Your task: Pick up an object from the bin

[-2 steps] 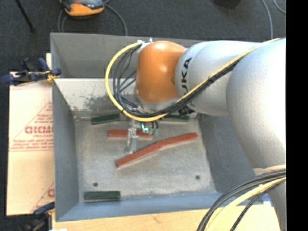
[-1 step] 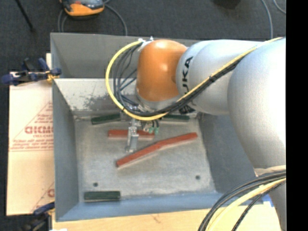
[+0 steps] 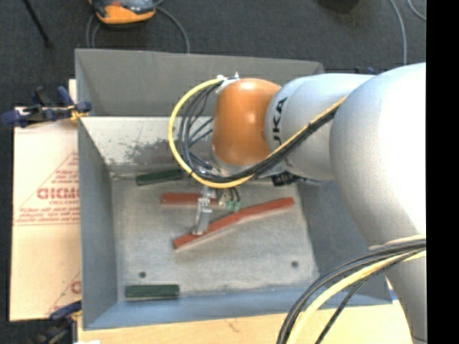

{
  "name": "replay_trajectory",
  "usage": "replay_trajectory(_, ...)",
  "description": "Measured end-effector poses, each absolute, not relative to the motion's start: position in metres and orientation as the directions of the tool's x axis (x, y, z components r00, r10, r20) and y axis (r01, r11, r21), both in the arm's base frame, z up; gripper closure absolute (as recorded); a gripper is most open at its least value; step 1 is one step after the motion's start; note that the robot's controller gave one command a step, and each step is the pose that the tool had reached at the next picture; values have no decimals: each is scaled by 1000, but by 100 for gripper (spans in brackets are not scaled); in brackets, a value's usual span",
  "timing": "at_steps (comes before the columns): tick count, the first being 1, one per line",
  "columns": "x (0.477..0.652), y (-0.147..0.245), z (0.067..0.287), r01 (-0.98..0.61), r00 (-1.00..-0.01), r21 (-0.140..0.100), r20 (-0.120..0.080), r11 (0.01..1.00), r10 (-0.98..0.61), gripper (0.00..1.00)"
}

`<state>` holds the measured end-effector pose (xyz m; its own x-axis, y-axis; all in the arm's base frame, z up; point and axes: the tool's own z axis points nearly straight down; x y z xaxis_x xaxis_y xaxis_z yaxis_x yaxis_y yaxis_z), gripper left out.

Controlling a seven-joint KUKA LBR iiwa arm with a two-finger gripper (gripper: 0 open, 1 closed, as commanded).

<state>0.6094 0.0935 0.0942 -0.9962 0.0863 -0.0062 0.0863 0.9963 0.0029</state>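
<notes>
Reaching down below the orange wrist cover (image 3: 240,124), the hand (image 3: 203,219) is right at the long red stick (image 3: 251,215) that lies slantwise across the middle of the bin (image 3: 97,213), toward the stick's lower left part; whether the hand is wide, narrow or gripping cannot be told. A shorter red stick (image 3: 176,199) lies just behind, a dark green stick (image 3: 159,178) by the rear wall, and a dark green bar (image 3: 152,291) well apart near the front left corner.

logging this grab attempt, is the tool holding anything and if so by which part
Cannot be told. The tool sits over the long red stick, near its left end, yet the stick lies flat in the bin.
</notes>
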Motion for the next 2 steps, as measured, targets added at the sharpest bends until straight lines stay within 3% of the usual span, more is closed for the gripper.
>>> replay_trajectory(1, 589, 76, 72, 11, -1000, 1, -6, 1000, 11, 0)
replay_trajectory(2, 607, 75, 72, 122, -993, 2, -3, 993, 122, 0)
